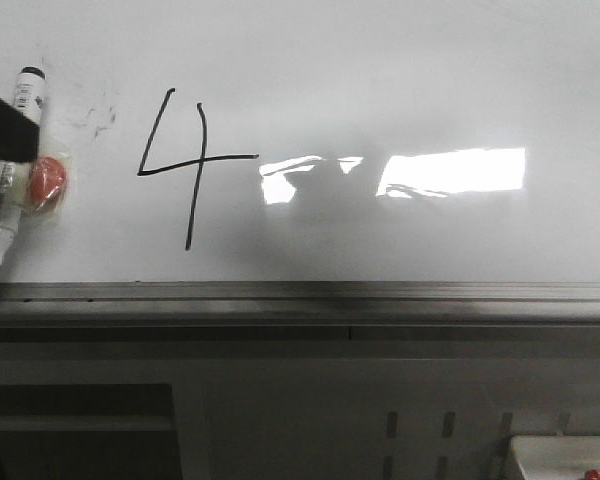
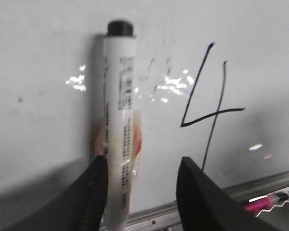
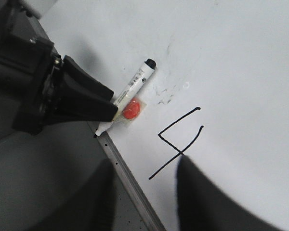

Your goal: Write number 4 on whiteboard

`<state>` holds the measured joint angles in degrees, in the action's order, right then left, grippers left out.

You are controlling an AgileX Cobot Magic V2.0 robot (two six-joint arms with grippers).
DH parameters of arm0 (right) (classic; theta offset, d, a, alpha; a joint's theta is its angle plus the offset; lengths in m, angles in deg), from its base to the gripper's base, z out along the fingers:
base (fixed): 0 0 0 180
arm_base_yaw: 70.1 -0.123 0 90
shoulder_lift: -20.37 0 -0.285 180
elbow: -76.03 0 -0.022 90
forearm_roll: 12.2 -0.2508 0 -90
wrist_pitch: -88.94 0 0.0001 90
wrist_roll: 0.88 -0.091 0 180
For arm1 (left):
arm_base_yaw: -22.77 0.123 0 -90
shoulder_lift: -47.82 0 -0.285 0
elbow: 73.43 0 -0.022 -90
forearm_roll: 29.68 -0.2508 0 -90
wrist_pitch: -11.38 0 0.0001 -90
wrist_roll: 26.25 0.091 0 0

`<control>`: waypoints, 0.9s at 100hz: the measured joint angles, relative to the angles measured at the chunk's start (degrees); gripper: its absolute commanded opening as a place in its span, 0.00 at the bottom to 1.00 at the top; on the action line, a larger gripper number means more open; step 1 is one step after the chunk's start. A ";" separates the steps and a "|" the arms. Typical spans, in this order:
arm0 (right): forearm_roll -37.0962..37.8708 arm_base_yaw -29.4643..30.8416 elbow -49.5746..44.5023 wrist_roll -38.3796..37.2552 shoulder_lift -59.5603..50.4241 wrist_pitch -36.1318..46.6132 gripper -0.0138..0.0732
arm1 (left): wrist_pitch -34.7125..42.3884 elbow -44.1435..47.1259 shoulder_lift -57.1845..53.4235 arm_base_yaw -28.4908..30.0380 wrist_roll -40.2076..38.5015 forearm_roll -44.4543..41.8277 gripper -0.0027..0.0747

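A thin black number 4 (image 1: 197, 160) (image 2: 212, 115) (image 3: 170, 144) is drawn on the left half of the glossy whiteboard (image 1: 400, 80) (image 2: 38, 72) (image 3: 241, 72). Left of it a white marker (image 1: 2, 215) (image 2: 119, 96) (image 3: 137, 79) lies against the board, tip toward the rail, beside an orange round holder (image 1: 46, 180) (image 3: 130, 109). My left gripper (image 2: 142, 166) is open around the marker's lower part; the barrel lies along one finger (image 2: 96, 192), far from the other. My right gripper (image 3: 144, 168) hangs open and empty over the bottom rail and the foot of the 4.
A grey metal rail (image 1: 300, 292) runs along the board's bottom edge, with a dark grey structure (image 1: 280, 400) below it. Faint smudge marks (image 1: 95, 118) sit between marker and 4. A pink marker (image 2: 265, 202) lies below the rail. A white box (image 1: 565, 460) is at bottom right.
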<state>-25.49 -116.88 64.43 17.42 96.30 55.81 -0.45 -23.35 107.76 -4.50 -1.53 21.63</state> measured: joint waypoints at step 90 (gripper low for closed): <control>0.00 0.00 -46.31 0.00 -48.15 27.77 0.08 | -0.86 6.90 -40.22 0.00 0.00 -19.23 0.01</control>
<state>-25.49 -116.88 18.13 17.42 48.14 83.57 -1.31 -16.45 67.54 -4.50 -1.53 2.40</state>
